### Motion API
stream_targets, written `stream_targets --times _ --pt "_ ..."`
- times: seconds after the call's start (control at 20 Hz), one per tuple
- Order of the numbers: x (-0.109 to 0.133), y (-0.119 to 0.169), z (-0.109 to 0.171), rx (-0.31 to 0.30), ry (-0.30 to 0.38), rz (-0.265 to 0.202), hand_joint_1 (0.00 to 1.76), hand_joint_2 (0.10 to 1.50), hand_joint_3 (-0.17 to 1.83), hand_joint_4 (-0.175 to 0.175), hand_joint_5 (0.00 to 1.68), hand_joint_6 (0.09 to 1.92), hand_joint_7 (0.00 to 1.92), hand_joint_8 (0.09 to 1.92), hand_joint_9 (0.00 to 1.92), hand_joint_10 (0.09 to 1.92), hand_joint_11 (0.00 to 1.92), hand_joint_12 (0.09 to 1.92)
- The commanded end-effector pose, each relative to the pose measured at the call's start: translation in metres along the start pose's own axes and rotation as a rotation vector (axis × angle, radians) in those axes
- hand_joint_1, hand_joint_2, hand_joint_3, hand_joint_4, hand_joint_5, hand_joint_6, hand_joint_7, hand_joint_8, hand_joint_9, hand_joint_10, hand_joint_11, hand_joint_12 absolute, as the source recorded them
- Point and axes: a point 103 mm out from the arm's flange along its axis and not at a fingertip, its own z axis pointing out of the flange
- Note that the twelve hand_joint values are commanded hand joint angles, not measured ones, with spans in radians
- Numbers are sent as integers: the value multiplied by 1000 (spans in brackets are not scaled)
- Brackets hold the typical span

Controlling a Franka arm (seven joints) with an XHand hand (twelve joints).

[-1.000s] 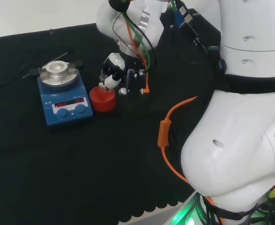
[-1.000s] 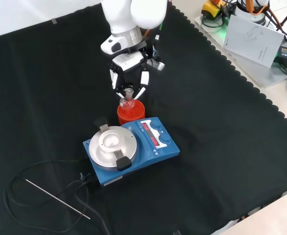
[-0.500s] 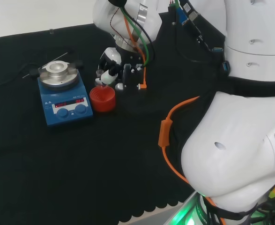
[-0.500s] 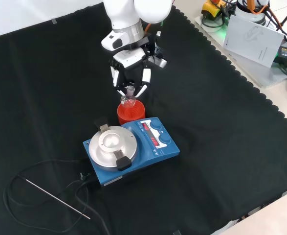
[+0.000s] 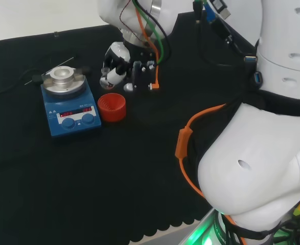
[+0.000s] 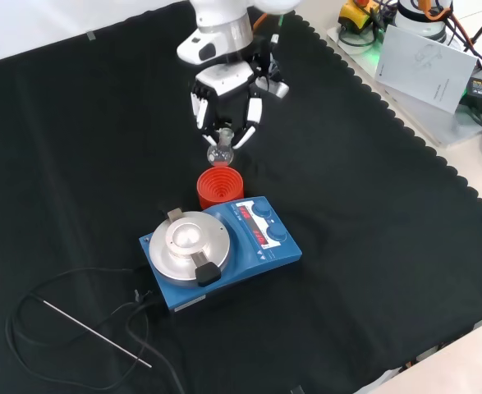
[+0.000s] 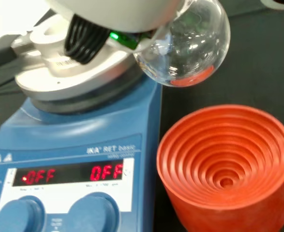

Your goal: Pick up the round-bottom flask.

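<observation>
The black and white robot hand (image 6: 227,103) pinched the neck of the small clear glass round-bottom flask (image 6: 219,153) between curled fingers (image 6: 251,115), the neck upright and the bulb hanging below them. In the front view the flask hung clear of the red ribbed ring stand (image 6: 220,188), directly above its stepped hollow. The wrist view showed the bulb (image 7: 185,46) apparently empty, and the stand (image 7: 227,164) empty too. Just beside the stand stood the blue hotplate stirrer with its round metal top (image 6: 218,249), which any sideways move would need to avoid.
</observation>
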Motion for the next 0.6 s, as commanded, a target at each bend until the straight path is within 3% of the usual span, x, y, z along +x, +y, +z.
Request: stream_targets --times 0.05,0.6 --pt "14 -13 -11 22 23 -11 1183 686 690 -175 1160 859 1477 818 1618 818 1354 1195" --pt "19 -22 -22 31 32 -8 1183 680 699 -175 1164 857 1479 816 1626 818 1357 1198"
